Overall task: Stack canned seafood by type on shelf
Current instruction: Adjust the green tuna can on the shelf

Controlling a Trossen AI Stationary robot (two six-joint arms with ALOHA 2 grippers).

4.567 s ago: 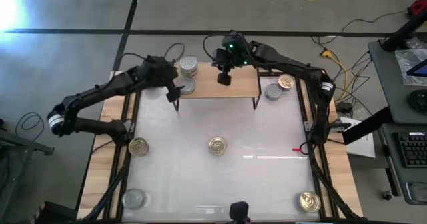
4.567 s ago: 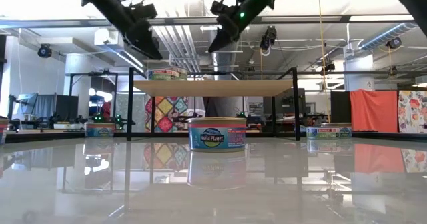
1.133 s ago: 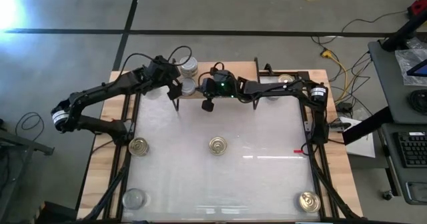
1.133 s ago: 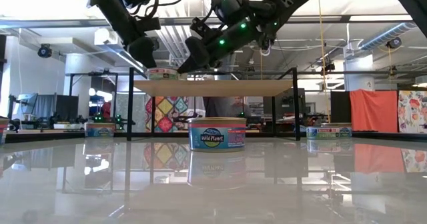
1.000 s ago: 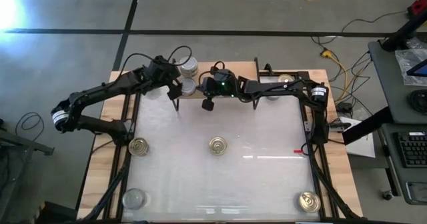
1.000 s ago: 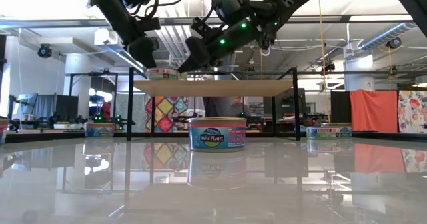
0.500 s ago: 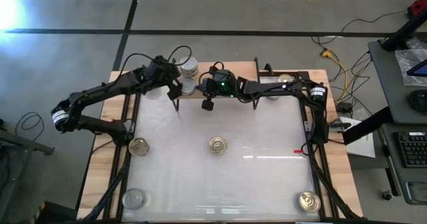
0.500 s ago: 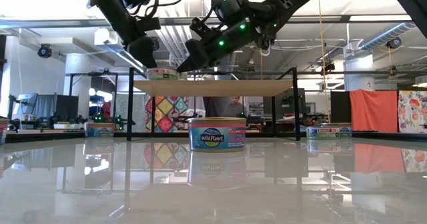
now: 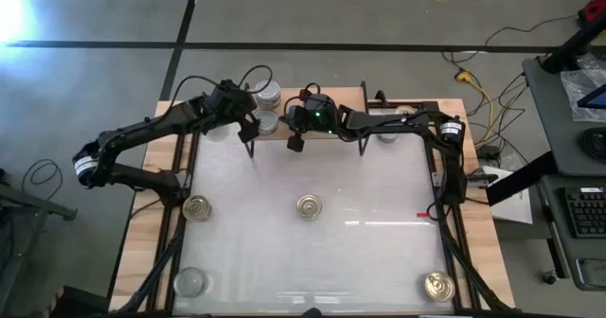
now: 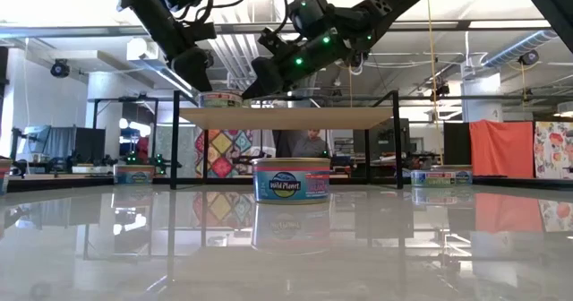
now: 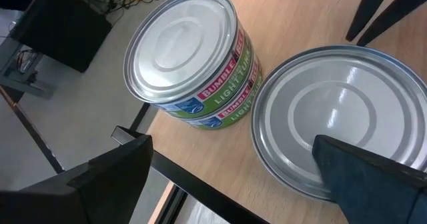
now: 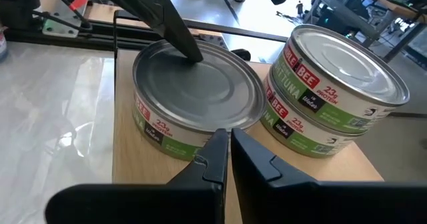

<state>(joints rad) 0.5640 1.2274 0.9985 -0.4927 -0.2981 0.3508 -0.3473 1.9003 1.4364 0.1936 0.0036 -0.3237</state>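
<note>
The shelf [image 9: 327,129] stands at the table's far side. On its left end a stack of two silver-topped tins [image 12: 333,94] rests beside a single silver-topped tin [image 12: 193,94]. My right gripper [image 12: 225,136] is shut, with its tips at the single tin's side. My left gripper [image 11: 233,144] is open above that same tin. One of its fingers [image 11: 373,177] hangs over the tin's top and the other is off the shelf's edge. My right gripper has its shut fingertips against the single tin's side wall [image 12: 200,147], low on the side facing the table's right. The fingers come almost level from the right. The tin stands flat on the shelf board. My left gripper has one finger [image 12: 177,34] over the tin's top; whether it touches, I cannot tell.
Gold-topped tins stand on the table at the left [image 9: 197,206], the middle [image 9: 309,205] and the near right corner [image 9: 437,285]. A silver-topped tin [image 9: 190,282] is at the near left. Two more tins, one gold-topped and one silver-topped, sit to the right of the shelf's right end.
</note>
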